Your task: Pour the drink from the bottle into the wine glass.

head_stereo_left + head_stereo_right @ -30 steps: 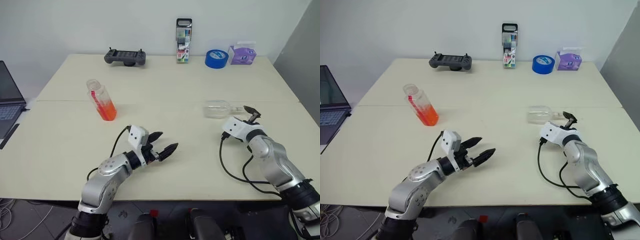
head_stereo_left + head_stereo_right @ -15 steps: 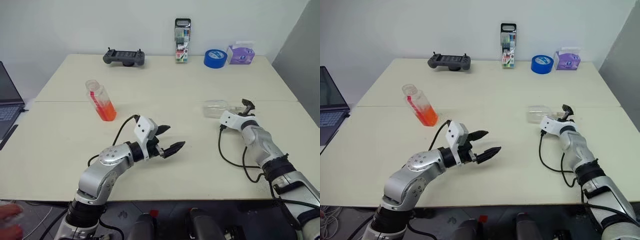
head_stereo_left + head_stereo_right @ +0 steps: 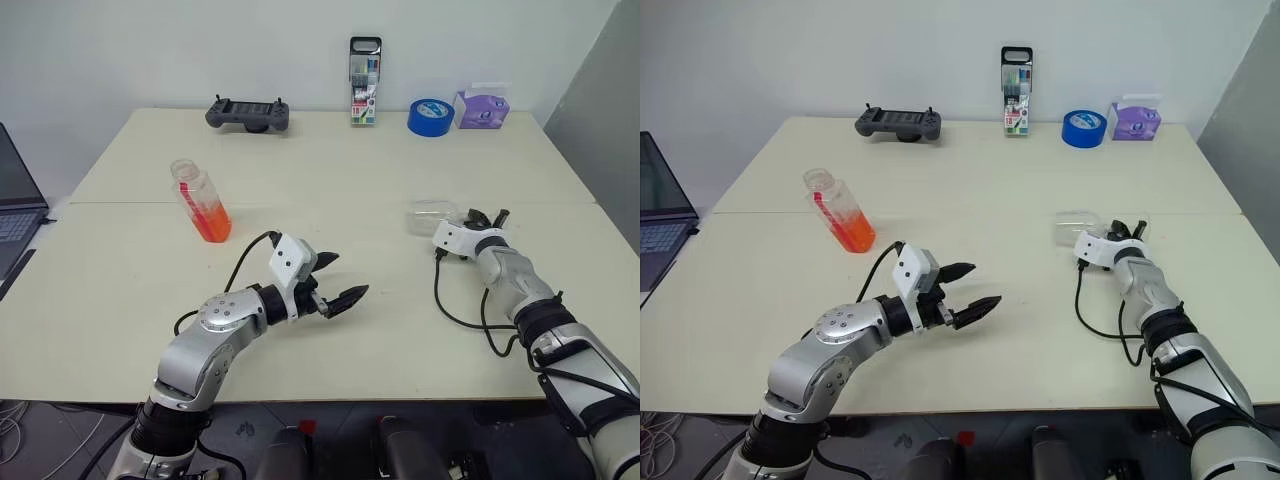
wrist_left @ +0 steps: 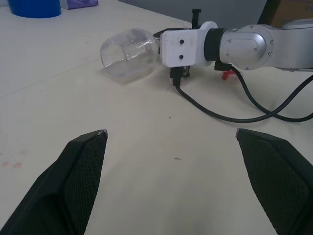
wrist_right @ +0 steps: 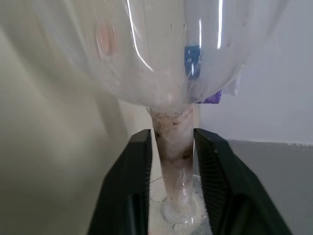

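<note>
pale cream table (image 3: 330,170) runs back to a white wall, where a dark game controller (image 3: 248,113), a tall clear case of coloured pens (image 3: 364,82), a blue tape roll (image 3: 431,116) and a purple tissue pack (image 3: 484,108) sit in a row. on the robot's left side the bottle (image 3: 201,199) stands uncapped, slightly tilted, with the orange-red drink (image 3: 212,222) filling its lower part. the wine glass (image 3: 432,216) lies on its side to the right, and the right gripper (image 5: 172,164) is closed on its thin stem. the left gripper (image 3: 336,281) hovers over the table's middle, jaws spread wide and holding nothing, well apart from the bottle.
</note>
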{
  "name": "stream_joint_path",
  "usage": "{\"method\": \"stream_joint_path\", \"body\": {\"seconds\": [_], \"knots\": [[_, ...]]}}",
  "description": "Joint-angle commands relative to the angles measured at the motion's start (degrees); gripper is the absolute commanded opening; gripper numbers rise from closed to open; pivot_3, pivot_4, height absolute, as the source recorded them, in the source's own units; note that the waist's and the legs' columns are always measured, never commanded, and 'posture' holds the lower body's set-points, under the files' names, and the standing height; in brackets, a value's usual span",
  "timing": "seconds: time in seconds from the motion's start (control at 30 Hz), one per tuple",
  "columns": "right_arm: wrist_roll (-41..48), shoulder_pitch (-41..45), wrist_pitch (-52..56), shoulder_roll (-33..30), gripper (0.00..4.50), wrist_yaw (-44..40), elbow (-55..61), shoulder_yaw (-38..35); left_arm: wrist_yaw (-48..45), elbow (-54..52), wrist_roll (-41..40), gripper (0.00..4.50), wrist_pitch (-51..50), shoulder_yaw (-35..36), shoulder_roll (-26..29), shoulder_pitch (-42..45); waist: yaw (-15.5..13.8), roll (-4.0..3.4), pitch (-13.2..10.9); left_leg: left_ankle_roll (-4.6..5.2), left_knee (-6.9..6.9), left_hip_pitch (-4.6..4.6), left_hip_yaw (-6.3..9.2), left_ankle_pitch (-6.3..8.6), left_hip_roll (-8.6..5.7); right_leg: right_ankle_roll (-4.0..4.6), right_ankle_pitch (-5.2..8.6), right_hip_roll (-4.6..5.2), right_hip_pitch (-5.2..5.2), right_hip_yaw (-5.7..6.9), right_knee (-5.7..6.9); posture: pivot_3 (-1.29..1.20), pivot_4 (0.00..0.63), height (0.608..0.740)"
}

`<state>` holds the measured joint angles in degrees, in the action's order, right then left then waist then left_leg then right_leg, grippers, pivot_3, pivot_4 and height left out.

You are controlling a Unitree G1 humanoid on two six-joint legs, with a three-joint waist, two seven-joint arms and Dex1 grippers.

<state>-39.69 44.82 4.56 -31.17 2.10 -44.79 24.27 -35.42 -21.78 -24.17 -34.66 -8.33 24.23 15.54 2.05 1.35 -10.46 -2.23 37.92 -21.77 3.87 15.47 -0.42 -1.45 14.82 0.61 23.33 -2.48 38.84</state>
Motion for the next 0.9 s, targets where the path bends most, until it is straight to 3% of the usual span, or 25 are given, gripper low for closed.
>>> {"method": "stream_joint_path", "body": {"seconds": [0.03, 0.13, 0.23, 0.3, 0.43, 0.67, 0.9], "knots": [[3.3, -3.0, 3.6, 0.9, 0.16, -6.0, 17.6, -3.8, 0.8, 0.2, 1.1, 4.5, 1.5, 2.3, 0.8, 0.0, 0.1, 0.0, 0.0, 0.0, -0.02, 0.0, 0.04, 0.0, 0.01, 0.0, 0.0, 0.0, 0.01, 0.01, 0.0, 0.0, 0.15, 0.74], [12.9, -5.1, 10.2, 7.1, 0.16, -11.2, 31.1, -11.0, 1.0, 0.4, 0.8, 4.5, 1.4, 5.1, 1.9, -0.7, 0.6, -0.05, 0.0, 0.0, -0.05, -0.04, 0.31, 0.0, 0.08, -0.01, 0.0, -0.01, 0.08, 0.01, 0.05, 0.0, 0.15, 0.74], [25.8, -4.7, 18.0, 18.6, 0.16, -12.2, 38.7, -19.8, -1.0, -0.6, -1.6, 4.5, 2.6, 9.3, 3.7, -2.7, 1.1, -0.07, 0.0, -0.01, -0.07, -0.05, 0.38, 0.01, 0.19, 0.0, 0.0, 0.0, 0.14, 0.05, 0.1, 0.0, 0.15, 0.74], [35.0, -3.8, 18.3, 26.8, 0.16, -11.4, 40.3, -25.2, -2.0, -2.4, -4.8, 4.5, 2.0, 14.0, 5.1, -4.9, 0.9, -0.08, 0.0, -0.03, -0.09, -0.12, 0.59, 0.02, 0.23, 0.0, 0.0, 0.01, 0.15, 0.18, 0.11, 0.0, 0.15, 0.74], [44.1, -5.3, 12.2, 35.0, 0.16, -14.6, 35.6, -27.3, -5.2, -6.7, -7.3, 4.5, 2.5, 21.2, 9.9, -12.9, 0.8, -0.12, -0.1, -0.04, -0.11, -0.16, 0.61, 0.03, 0.17, 0.03, 0.0, 0.14, 0.19, 0.24, 0.08, 0.0, 0.15, 0.74], [40.5, -10.6, -4.1, 36.3, 0.16, -20.3, 21.3, -18.8, -4.7, -10.9, -11.3, 4.5, 0.1, 30.4, 14.4, -20.6, -0.1, -0.19, -0.1, -0.04, -0.06, -0.13, 0.48, 0.04, -0.06, 0.02, 0.01, 0.33, 0.1, 0.2, -0.01, 0.0, 0.15, 0.74], [38.9, -11.5, -14.7, 37.5, 0.16, -19.3, 13.8, -16.6, -2.7, -11.1, -10.7, 4.5, 0.3, 28.4, 13.7, -19.6, 0.4, -0.19, -0.1, -0.05, -0.1, -0.04, 0.44, 0.04, 0.07, 0.02, 0.01, 0.22, 0.12, 0.18, 0.04, 0.0, 0.15, 0.74]]}}
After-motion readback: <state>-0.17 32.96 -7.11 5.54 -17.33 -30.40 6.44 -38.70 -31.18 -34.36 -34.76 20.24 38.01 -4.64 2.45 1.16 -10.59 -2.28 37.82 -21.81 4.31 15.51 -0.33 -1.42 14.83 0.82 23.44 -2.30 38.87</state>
